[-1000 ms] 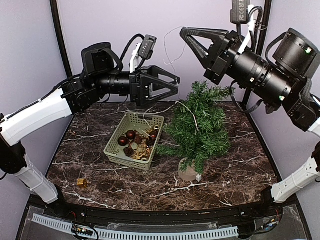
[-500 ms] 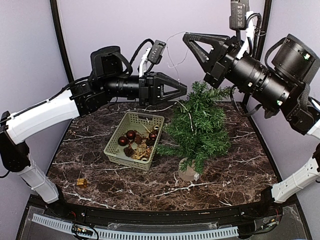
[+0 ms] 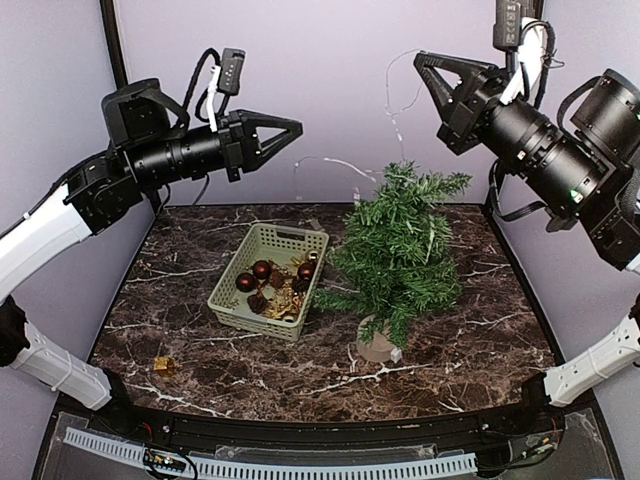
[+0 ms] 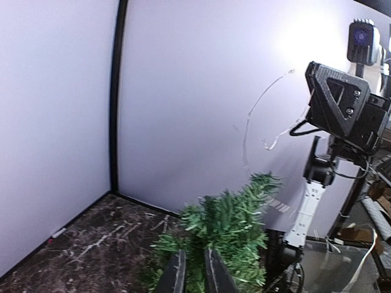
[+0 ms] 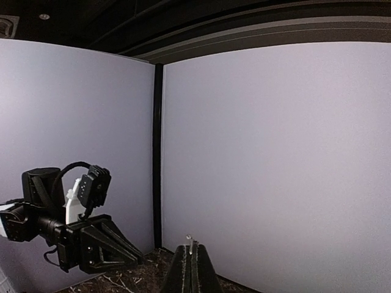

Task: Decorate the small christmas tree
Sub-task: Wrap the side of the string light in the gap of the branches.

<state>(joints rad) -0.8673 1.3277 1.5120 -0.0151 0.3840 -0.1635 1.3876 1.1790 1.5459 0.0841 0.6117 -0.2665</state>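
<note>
Arms were both raised high over the dark marble table, grippers pointing toward each other across the back wall. Right gripper was at upper right, above and in front of the treetop. Its fingers were pressed fully together in the right wrist view, with the end of a thin silvery wire poking out between the tips, so it was pinching the wire. From there the wire hung in a loose curve down toward the small christmas tree. A second strand arched from the tree's upper branches out to the left, in the air below the left gripper. Left gripper was at upper left, well apart from the tree. Its fingers were drawn nearly together with only a narrow slit between them. The strand was not caught in that slit. Tree stood upright right of centre on the table, on its round wooden base, with a small white piece touching the base. Pale green basket sat just left of the tree, close to its lower branches. It held dark red baubles and gold ornaments. A small gold object lay alone near the front left of the table.
</note>
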